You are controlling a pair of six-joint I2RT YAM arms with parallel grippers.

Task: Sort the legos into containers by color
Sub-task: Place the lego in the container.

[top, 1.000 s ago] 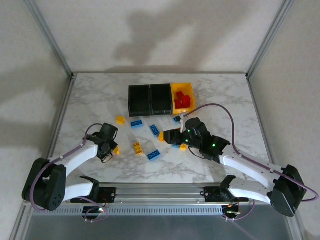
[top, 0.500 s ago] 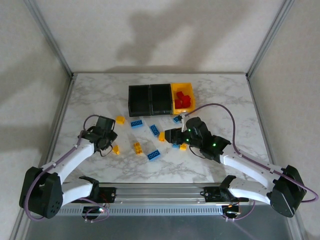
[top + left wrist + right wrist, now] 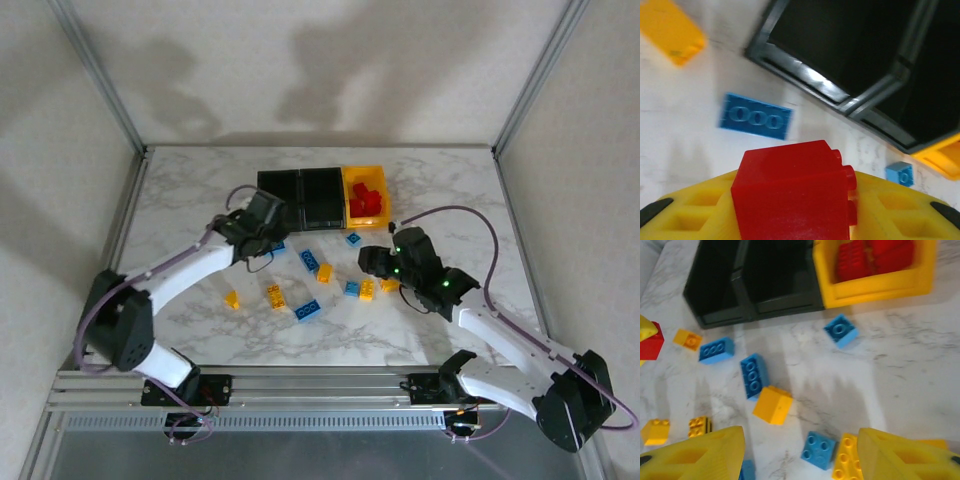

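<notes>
- Loose legos [image 3: 308,310] on the table [image 3: 180,200]: five blue, about six yellow.
- The right gripper [image 3: 366,262] hovers over them, jaws apart, empty.
- The left gripper [image 3: 272,228] clamps one red lego [image 3: 790,195] beside the containers [image 3: 300,195].
- Three containers: two black, one yellow holding red bricks [image 3: 368,198].

I'm reading bare marble table [image 3: 180,195] left of bins and right of yellow-orange bin [image 3: 875,286] as free passage. Left gripper [image 3: 268,225] hovering with red brick [image 3: 790,195] just before left black bin [image 3: 280,190], near wall standing in way. Loose legos [image 3: 311,260] crowding middle. Blue square brick [image 3: 818,446] and yellow brick [image 3: 847,460] lying below right gripper's [image 3: 800,450] spread fingers.
</notes>
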